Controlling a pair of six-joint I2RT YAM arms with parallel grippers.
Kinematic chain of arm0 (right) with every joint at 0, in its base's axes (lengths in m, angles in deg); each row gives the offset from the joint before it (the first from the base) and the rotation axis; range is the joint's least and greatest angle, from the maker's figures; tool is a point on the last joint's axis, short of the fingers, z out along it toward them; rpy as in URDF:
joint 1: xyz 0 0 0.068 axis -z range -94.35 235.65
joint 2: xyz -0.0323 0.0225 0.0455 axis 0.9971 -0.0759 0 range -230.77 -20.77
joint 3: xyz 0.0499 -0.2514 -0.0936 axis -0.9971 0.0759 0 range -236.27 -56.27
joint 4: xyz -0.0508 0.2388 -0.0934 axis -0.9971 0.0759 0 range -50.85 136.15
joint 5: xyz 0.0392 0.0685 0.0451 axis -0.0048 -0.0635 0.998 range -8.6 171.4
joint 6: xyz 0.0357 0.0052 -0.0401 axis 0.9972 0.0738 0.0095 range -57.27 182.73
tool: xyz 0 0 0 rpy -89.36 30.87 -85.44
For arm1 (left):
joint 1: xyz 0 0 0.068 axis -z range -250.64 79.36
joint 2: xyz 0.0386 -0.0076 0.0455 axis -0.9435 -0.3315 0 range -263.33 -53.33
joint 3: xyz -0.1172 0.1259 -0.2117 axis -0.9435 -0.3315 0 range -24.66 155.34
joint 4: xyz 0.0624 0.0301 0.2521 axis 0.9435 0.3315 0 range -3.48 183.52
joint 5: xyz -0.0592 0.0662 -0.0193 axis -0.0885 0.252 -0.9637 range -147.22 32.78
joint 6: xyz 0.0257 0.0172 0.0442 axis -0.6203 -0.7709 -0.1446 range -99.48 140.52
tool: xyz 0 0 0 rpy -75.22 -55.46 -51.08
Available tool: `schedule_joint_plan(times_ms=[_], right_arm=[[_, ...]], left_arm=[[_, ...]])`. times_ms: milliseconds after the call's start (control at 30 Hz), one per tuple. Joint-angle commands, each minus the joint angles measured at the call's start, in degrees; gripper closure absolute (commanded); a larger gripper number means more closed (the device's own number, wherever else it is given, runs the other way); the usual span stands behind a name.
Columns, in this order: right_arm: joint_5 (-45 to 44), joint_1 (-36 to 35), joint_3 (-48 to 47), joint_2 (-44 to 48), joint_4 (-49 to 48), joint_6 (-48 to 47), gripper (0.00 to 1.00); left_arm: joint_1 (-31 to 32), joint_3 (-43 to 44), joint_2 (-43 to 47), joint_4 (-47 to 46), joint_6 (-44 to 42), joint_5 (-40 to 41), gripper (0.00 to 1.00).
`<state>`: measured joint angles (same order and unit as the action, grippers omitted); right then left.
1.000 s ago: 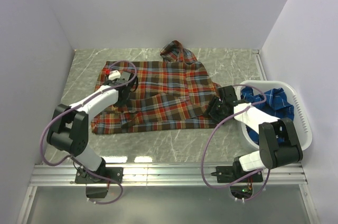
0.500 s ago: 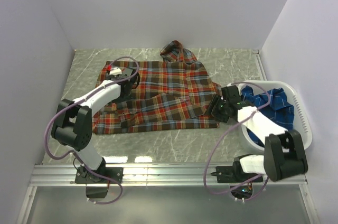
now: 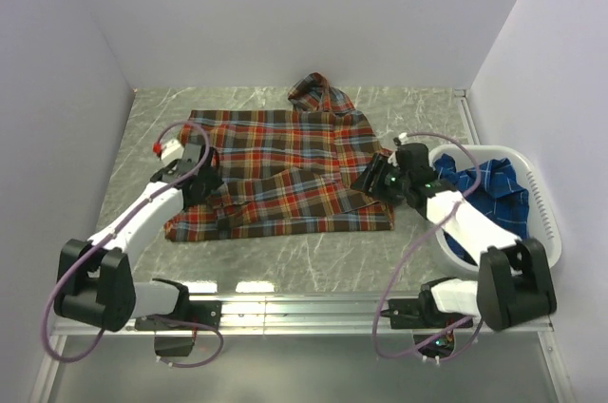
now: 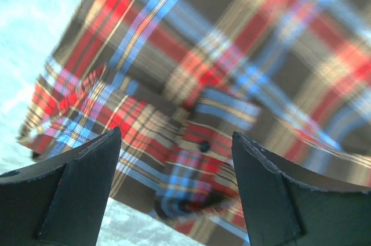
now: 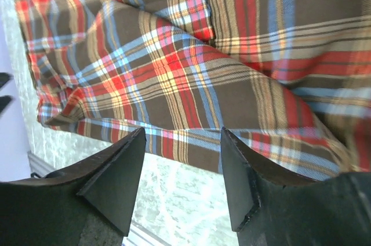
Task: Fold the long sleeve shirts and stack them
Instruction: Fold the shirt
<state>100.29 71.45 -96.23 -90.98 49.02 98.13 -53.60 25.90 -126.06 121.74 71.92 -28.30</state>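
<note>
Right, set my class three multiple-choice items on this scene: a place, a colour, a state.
1. The blue shirt lies: A in the white basket; B flat on the table; C in the jaws.
2. The spread shirt on the table is mostly: A plain white; B red-orange plaid; C green.
3. The jaws of the left arm are: A shut on a sleeve; B hidden; C open, empty.
Key: 1A, blue cloth shows inside its rim; 2B, checks show from above; 3C, the wrist view shows a wide empty gap.
</note>
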Motion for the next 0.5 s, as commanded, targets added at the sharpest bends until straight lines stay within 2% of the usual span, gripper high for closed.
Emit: schedule_joint_plan(times_ms=[0, 167, 367, 467], right_arm=[[2.2, -1.3, -3.1, -5.5, -4.3, 1.4, 0.39], [1.8, -2.4, -3.9, -9.6, -3.9, 0.8, 0.40], [0.7, -3.6, -5.1, -13.8, -3.7, 0.3, 0.40], [1.0, -4.0, -6.7, -16.6, -3.5, 0.3, 0.40]], left_arm=[[-4.8, -6.4, -1.1, -7.8, 4.9, -11.0, 0.17], [-12.1, -12.4, -2.9, -12.2, 8.0, -15.2, 0.18], [-16.9, -14.6, -7.2, -13.2, 10.5, -17.7, 0.19], [-23.0, -14.5, -9.1, -11.8, 11.0, -18.0, 0.19]])
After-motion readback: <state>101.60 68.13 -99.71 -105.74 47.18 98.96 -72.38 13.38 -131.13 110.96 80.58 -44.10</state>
